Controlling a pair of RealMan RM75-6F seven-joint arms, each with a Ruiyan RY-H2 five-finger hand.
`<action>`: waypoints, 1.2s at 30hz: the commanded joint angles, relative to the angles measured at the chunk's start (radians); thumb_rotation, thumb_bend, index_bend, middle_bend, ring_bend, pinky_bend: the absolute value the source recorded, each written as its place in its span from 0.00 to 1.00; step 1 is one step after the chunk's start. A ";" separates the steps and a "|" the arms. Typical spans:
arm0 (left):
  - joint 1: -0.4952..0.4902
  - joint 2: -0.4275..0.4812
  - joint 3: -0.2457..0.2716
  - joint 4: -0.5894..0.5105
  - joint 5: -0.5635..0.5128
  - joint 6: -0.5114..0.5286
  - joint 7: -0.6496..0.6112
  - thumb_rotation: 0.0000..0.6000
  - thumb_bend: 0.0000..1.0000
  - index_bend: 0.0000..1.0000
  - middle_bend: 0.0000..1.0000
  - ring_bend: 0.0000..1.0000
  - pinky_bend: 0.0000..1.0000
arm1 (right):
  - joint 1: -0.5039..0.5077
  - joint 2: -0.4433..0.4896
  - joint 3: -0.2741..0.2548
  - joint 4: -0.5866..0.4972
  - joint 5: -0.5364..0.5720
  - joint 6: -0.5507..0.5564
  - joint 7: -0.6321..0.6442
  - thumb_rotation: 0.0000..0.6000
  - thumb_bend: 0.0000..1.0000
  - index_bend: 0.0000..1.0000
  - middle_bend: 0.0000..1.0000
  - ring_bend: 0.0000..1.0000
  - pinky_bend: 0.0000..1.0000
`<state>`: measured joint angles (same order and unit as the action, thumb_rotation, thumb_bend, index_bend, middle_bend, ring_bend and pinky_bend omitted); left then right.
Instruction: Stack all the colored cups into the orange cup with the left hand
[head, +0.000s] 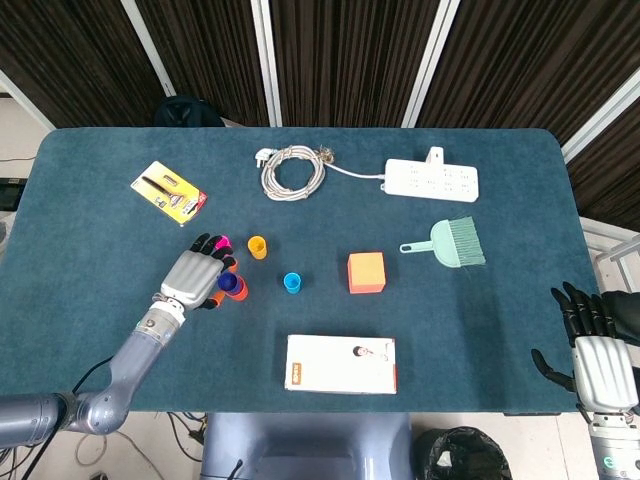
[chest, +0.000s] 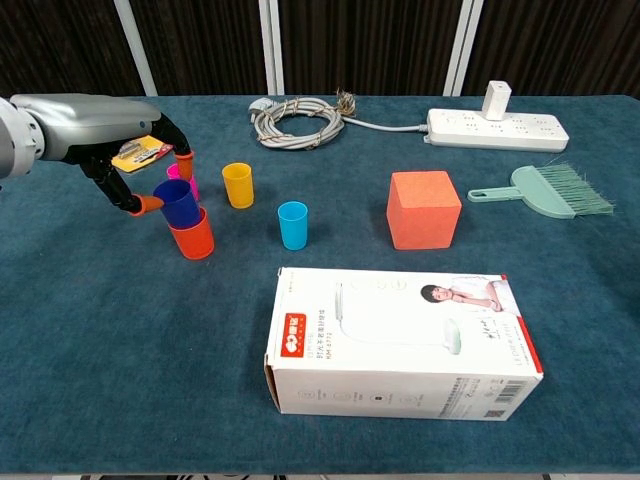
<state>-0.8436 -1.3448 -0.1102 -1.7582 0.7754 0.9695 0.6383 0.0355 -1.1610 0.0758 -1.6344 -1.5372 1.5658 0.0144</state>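
- Left hand gripped the dark blue cup, fingers wrapped around its rim and sides.
- Blue cup sat tilted in the mouth of the orange cup, which stood on the tabletop.
- Pink cup just behind the blue one, mostly hidden.
- Yellow cup and light blue cup stood upright, apart, to the right of the stack.
- Right hand off the tabletop's near right edge, fingers spread, nothing in it.
- White box lay flat near the front; orange cube behind it.
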 joint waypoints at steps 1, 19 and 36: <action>-0.003 0.000 0.006 0.000 -0.007 -0.004 0.005 1.00 0.33 0.27 0.18 0.00 0.00 | 0.000 0.000 0.000 0.000 0.000 0.000 0.000 1.00 0.34 0.09 0.04 0.09 0.04; -0.013 0.012 -0.005 -0.032 0.021 0.041 -0.004 1.00 0.31 0.17 0.17 0.00 0.00 | 0.000 -0.001 0.001 0.002 0.000 0.001 0.005 1.00 0.34 0.09 0.04 0.09 0.04; -0.013 -0.033 -0.048 0.102 0.098 0.065 -0.084 1.00 0.31 0.16 0.17 0.00 0.00 | 0.010 -0.016 0.010 0.030 0.029 -0.027 0.018 1.00 0.34 0.09 0.04 0.09 0.04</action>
<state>-0.8554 -1.3699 -0.1514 -1.6679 0.8777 1.0358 0.5639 0.0452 -1.1760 0.0846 -1.6058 -1.5102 1.5404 0.0317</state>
